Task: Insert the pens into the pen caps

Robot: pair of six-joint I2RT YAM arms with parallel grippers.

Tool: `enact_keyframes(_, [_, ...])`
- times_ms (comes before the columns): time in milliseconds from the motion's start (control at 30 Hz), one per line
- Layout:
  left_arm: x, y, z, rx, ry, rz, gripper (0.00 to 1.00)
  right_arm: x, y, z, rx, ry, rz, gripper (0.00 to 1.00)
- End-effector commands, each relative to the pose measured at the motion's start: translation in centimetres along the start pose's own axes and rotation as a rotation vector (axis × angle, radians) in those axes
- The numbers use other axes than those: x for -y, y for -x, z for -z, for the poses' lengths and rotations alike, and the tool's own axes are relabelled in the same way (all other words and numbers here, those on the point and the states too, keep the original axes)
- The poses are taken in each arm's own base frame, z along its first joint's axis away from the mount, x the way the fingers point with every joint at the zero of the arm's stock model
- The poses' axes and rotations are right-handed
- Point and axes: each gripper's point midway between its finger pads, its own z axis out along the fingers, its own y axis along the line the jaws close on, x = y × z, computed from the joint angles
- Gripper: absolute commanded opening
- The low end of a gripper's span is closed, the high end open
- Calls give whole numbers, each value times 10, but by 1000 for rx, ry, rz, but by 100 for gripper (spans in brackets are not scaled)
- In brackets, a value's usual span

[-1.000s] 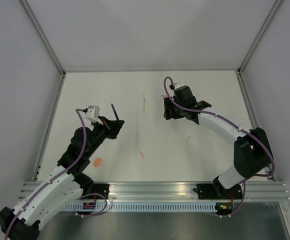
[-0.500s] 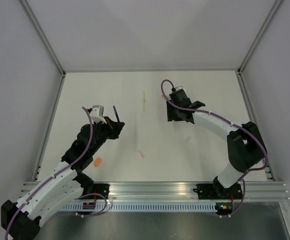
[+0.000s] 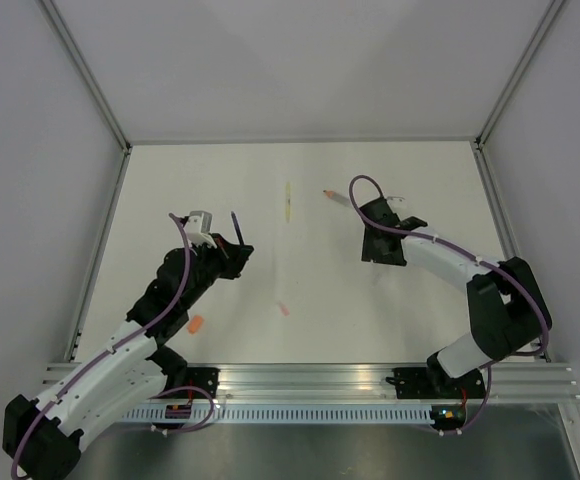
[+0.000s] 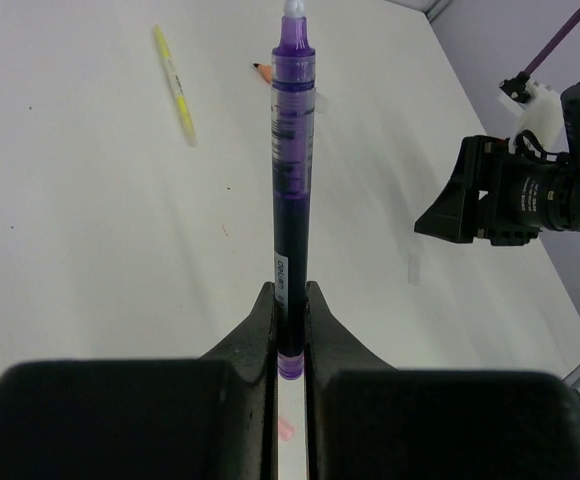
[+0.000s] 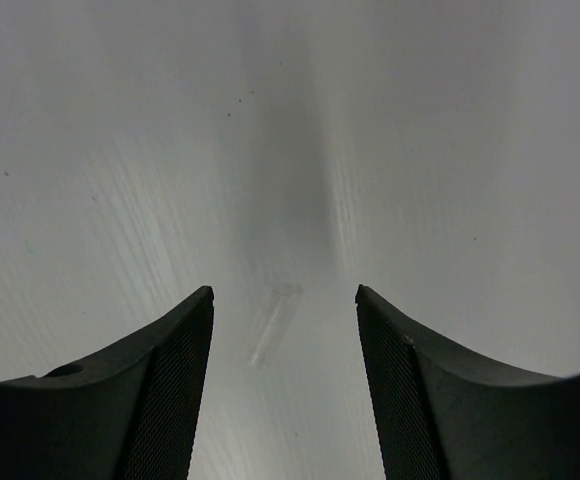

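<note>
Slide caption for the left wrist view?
Left fingers clamp the purple pen; yellow pen lies on the table beyond.

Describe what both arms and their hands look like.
The left arm and right arm have white links between black joints, and a purple cable loops along each. A small white block sits near each wrist. The left hand and right hand are black with curved fingers, finely textured on the right.

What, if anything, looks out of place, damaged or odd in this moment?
Nothing looks spilled or broken. One oddity: the left gripper clamps the dark purple plastic pen at its very end, so nearly its whole length sticks out unsupported.
</note>
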Motion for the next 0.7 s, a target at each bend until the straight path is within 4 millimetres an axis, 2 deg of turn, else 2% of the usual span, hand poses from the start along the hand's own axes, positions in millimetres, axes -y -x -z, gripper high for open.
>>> enact_keyframes(0, [7,12,3,59,-35,-2,2,5,-6,14,-26,41,68,66])
enact_keyframes(67, [4,13,3,66,-19,-7,2,-5,-15,17,-53,137,176,66])
enact_keyframes(100, [2,15,4,75,-12,-10,2,-13,-14,26,-38,222,229,68])
enact_keyframes(133, [3,15,4,77,-13,-8,2,-22,-27,31,-57,330,315,69])
enact_keyframes(200, [4,14,5,78,-23,-7,2,-32,-14,47,6,412,371,71])
enact_keyframes(267, [4,14,5,81,-27,-2,2,-28,-13,48,-22,384,402,72])
enact_keyframes(333, [6,13,5,77,-33,2,2,-27,1,50,-10,353,418,74])
enact_keyframes(400, [6,13,5,74,-35,4,2,-22,-2,44,-56,322,478,75])
enact_keyframes(433, [5,12,5,75,-31,5,2,-26,7,49,-47,328,497,75])
enact_keyframes(467, [4,13,5,79,-27,6,2,-28,2,49,-75,355,558,75])
enact_keyframes(567, [2,12,6,83,-23,14,2,-32,24,52,-2,368,676,73])
enact_keyframes(667, [5,14,8,90,-35,20,2,-38,22,65,13,483,878,72])
